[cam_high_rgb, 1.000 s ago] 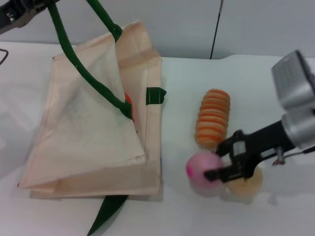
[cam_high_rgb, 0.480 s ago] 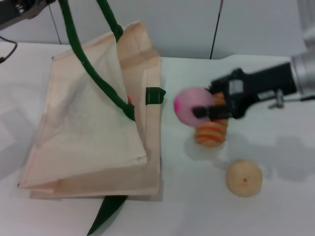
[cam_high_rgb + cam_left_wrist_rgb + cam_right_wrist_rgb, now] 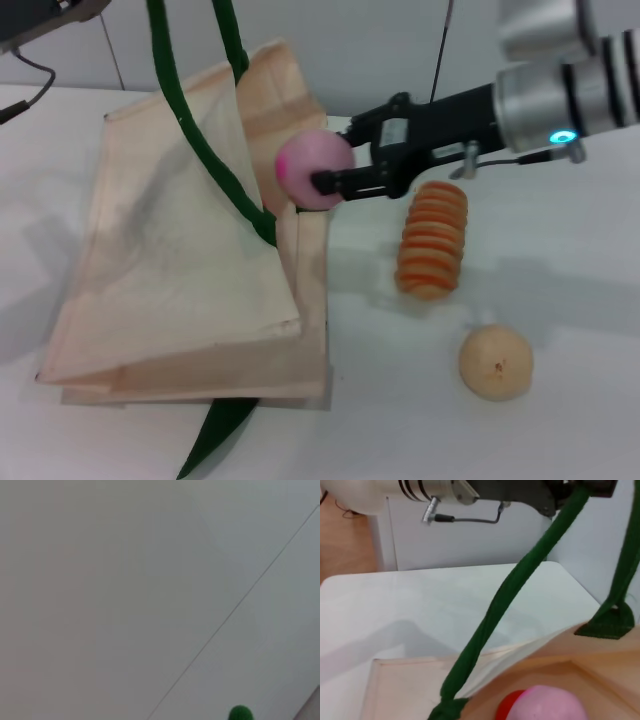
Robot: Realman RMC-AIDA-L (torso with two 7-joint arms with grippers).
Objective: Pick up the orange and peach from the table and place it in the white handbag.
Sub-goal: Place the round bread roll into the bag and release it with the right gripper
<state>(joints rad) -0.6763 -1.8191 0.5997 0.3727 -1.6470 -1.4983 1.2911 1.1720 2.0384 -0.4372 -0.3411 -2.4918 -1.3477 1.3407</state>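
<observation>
**Peach held over the open mouth of the bag**

The dusty pink, smooth round peach (image 3: 314, 168) with its magenta spot sits clamped in the black right gripper (image 3: 330, 180), in the air at the edge of the cream fabric white handbag (image 3: 180, 270). The right wrist view shows the bright orange-red orange (image 3: 510, 706) already inside, just beneath the peach. Half a second ago the peach hung above the orange-striped ridged roll (image 3: 432, 240); it has since travelled leftward to the bag. The left gripper (image 3: 45, 15) holds up the dark green strap handles (image 3: 190, 130); its fingers are out of sight. A pale tan round fruit (image 3: 495, 362) lies on the white table (image 3: 560, 300).
</observation>
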